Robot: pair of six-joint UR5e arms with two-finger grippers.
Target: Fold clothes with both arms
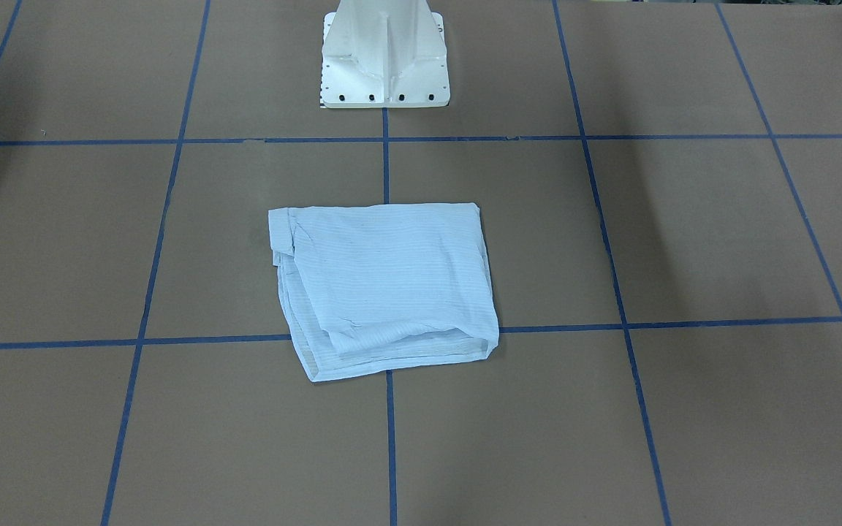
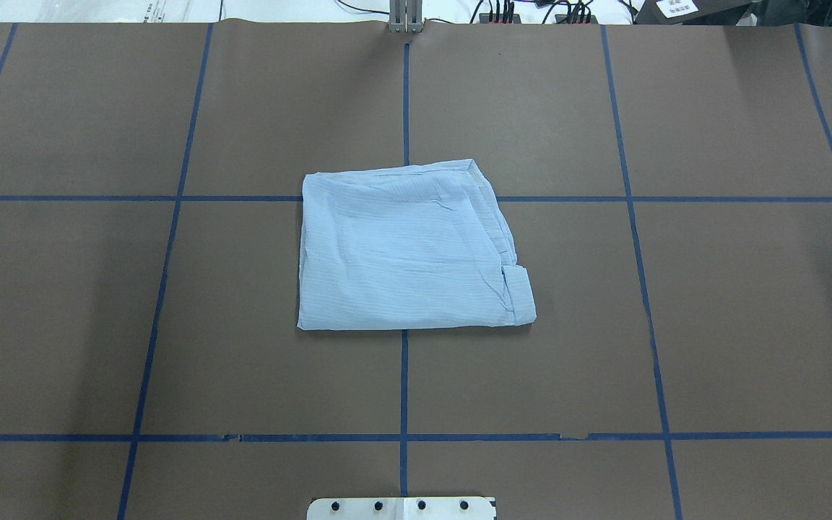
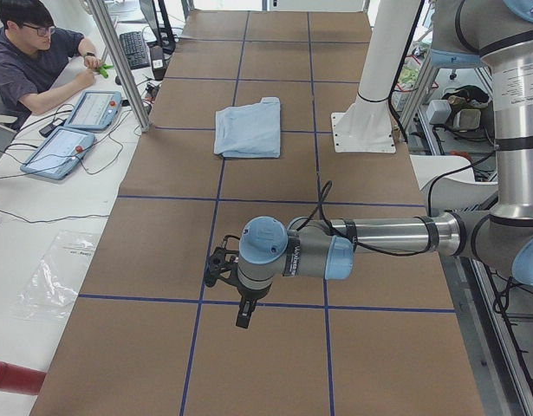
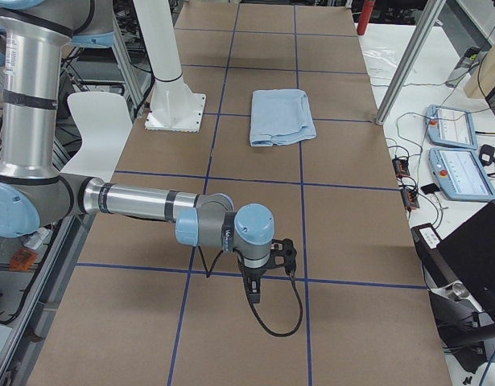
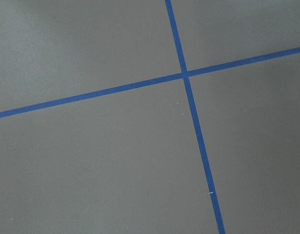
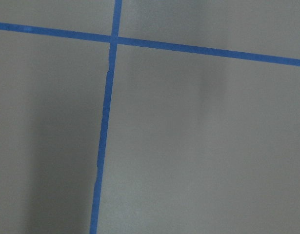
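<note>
The pale blue striped shirt (image 1: 384, 285) lies folded into a flat rectangle at the middle of the brown table, just in front of the pedestal. It also shows in the overhead view (image 2: 405, 249) and both side views (image 3: 247, 130) (image 4: 281, 117). My left gripper (image 3: 243, 317) hangs over the table far from the shirt, at my left end. My right gripper (image 4: 253, 294) hangs over the table at my right end, also far from the shirt. Neither touches the shirt. I cannot tell whether either is open or shut. Both wrist views show only table and tape.
The white pedestal base (image 1: 384, 66) stands behind the shirt. Blue tape lines (image 2: 404, 383) divide the brown table into squares. An operator (image 3: 32, 61) sits beyond the far edge with tablets (image 3: 58, 152). The tablets (image 4: 456, 173) and cables lie beside the table.
</note>
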